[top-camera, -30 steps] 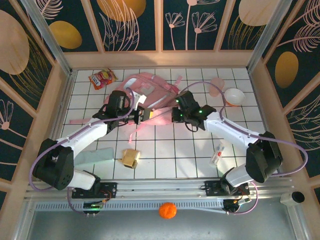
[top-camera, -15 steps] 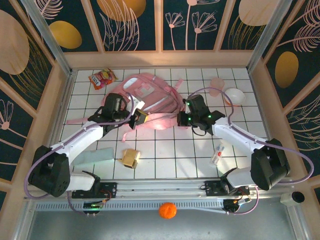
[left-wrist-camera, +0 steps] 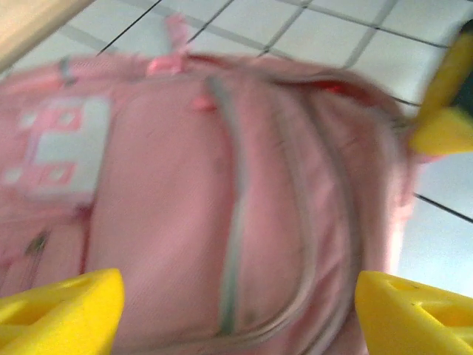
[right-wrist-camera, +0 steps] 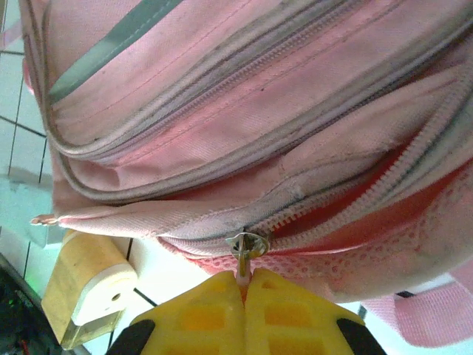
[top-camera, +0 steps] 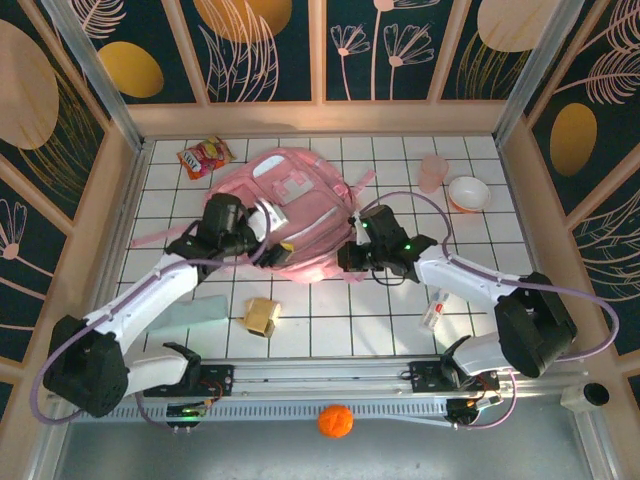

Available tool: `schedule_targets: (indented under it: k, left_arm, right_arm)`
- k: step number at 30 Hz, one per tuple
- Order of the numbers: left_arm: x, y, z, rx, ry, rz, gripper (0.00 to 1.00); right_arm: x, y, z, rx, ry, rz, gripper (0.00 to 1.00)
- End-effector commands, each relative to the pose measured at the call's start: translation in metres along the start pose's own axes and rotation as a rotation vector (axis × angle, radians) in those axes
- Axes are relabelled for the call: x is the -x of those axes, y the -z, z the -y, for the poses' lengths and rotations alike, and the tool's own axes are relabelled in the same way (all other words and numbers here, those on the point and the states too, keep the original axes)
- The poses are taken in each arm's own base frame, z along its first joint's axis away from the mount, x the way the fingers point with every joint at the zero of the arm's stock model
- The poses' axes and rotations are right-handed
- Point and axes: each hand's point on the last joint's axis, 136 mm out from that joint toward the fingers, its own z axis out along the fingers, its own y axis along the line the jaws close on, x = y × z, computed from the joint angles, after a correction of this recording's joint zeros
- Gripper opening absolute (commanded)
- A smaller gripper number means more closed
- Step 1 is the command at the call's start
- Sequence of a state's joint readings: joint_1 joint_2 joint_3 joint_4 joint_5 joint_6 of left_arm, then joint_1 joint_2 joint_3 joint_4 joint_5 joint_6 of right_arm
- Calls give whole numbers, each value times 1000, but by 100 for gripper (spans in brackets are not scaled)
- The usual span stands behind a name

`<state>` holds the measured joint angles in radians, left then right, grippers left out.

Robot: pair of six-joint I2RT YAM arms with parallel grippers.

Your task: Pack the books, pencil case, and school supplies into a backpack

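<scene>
The pink backpack [top-camera: 300, 210] lies front-up in the middle of the table. My left gripper [top-camera: 264, 238] hangs open over its left side, yellow fingertips [left-wrist-camera: 63, 310] wide apart above the pink fabric [left-wrist-camera: 222, 185] and holding nothing. My right gripper [right-wrist-camera: 247, 279] is shut on the zipper pull [right-wrist-camera: 247, 245] at the backpack's near edge [top-camera: 345, 256], where the zip gapes over a red lining. The mint pencil case [top-camera: 195, 312], the tan-yellow box [top-camera: 262, 315] and the white oblong item [top-camera: 433, 310] lie on the tiles nearer the arm bases. The books are out of view.
A red-orange snack bag [top-camera: 204, 157] lies at the back left. A pink cup [top-camera: 433, 172] and a white bowl [top-camera: 468, 192] stand at the back right. A loose pink strap [top-camera: 150, 242] trails left. The tan box [right-wrist-camera: 89, 288] sits just below the zipper.
My left gripper has opened and let go of the backpack's edge. The backpack has settled flatter. My right gripper has moved left and nearer with the zipper pull.
</scene>
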<state>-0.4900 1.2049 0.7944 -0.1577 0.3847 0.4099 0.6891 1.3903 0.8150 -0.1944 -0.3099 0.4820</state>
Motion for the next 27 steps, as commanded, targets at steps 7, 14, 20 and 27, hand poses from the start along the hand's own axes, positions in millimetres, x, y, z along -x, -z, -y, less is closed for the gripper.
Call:
schedule_targets:
  k: [7, 14, 20, 27]
  left_arm:
    - [-11, -54, 45, -123, -194, -27, 75]
    - [-23, -89, 59, -214, -232, -87, 54]
    - [-49, -76, 57, -194, -351, -170, 0]
    - [-75, -53, 49, -146, -356, -239, 0]
  right_arm:
    - [-6, -2, -30, 137, -2, -45, 0]
    - [-8, -1, -32, 146, 26, -72, 0]
    - [0, 8, 25, -7, -72, -60, 0]
    - [13, 25, 74, -86, -97, -26, 0]
